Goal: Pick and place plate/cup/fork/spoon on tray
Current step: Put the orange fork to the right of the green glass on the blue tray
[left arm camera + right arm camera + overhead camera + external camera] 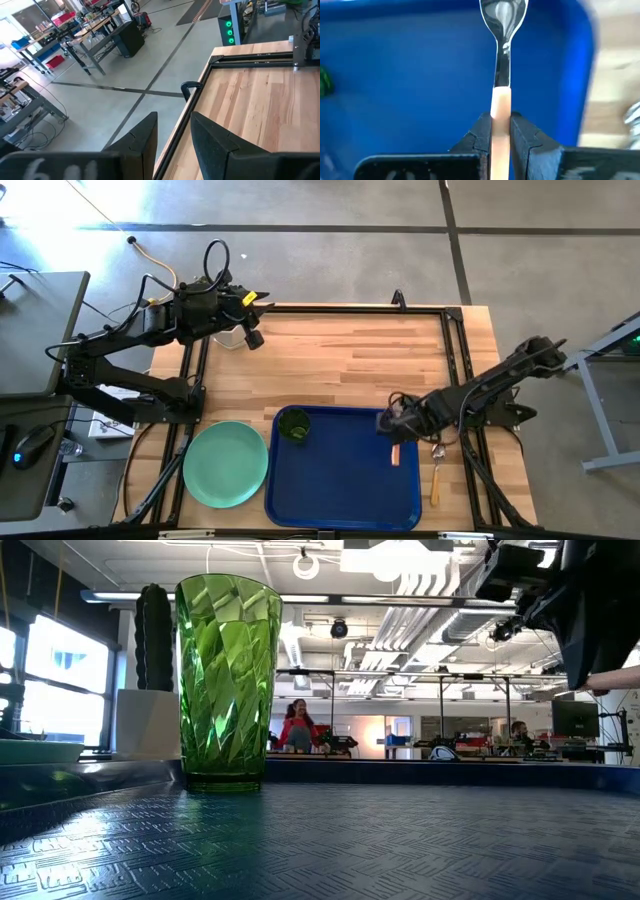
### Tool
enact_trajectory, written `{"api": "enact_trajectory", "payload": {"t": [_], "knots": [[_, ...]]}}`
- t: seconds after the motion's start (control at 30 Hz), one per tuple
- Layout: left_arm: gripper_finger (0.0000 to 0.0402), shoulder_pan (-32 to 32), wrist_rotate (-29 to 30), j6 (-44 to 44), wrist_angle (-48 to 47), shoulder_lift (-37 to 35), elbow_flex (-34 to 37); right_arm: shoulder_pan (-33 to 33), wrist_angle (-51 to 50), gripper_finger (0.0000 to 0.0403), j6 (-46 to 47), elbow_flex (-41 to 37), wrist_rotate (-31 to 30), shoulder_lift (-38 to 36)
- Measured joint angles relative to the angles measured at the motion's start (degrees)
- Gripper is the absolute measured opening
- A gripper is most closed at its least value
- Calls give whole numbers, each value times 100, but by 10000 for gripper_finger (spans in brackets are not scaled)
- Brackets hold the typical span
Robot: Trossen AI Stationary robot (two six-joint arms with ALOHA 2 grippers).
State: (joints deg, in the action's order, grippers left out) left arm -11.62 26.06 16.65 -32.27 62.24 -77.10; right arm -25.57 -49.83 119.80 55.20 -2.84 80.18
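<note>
From above, your right arm is reaching in low across the worktop, its right pincer hanging over the tray near the right rim. The cup is standing in the tray's far left corner, the plate lying beside the tray, the fork resting outside it. Your left pincer is waiting at the far left edge, fingers slightly parted, holding nothing.

In the right wrist view, the fingers are clamping the spoon by its handle, bowl pointing forward over the tray.

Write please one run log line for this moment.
right gripper: shut on spoon, above tray | cup: on tray | plate: on table, left of tray | fork: on table | left gripper: idle at far left corner
</note>
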Motion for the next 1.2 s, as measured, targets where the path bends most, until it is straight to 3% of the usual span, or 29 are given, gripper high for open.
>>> {"api": "enact_trajectory", "payload": {"t": [0.3, 0.6, 0.87, 1.2], "knots": [[106, 0, 213, -123, -1, 0, 0, -653, 1170, 16, 665, 0, 189, 750], [106, 0, 229, -157, -5, 0, -1, -831, 1882, 16, 856, 18, 464, 1228], [106, 0, 227, -158, -4, 0, -4, -829, 1194, 16, 828, 406, 500, 1619], [106, 0, 224, -153, -5, 0, -4, -829, 1189, 16, 830, 424, 504, 1948]]}}
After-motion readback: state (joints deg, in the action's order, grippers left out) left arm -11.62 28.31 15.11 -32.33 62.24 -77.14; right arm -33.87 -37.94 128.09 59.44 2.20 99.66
